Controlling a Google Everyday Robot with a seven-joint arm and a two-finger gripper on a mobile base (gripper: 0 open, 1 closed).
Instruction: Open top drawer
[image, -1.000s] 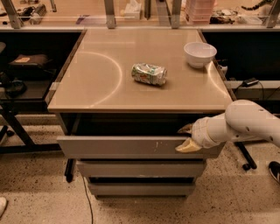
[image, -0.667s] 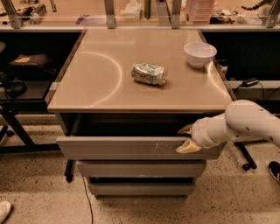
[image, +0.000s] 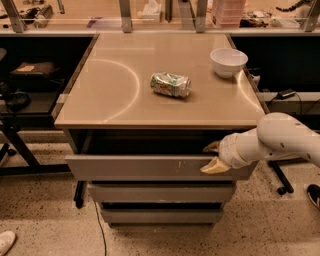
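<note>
The top drawer (image: 140, 167) is the widest grey flat front, with white scratch marks right of centre. It is pulled out partway from under the tan tabletop, and a dark gap shows behind its front. My gripper (image: 214, 157) is at the drawer's right end, on a white arm coming in from the right. One tan finger (image: 212, 146) is behind the top edge of the front. The other finger (image: 214, 168) lies against the front face, so the fingers straddle the front panel without clamping it.
A crushed green can (image: 171, 84) and a white bowl (image: 228, 61) sit on the tabletop (image: 110, 100). Two narrower grey drawer fronts (image: 160, 193) step back below the top drawer. Dark shelving stands at left, cables and a chair base at right, and a white shoe (image: 5, 242) at bottom left.
</note>
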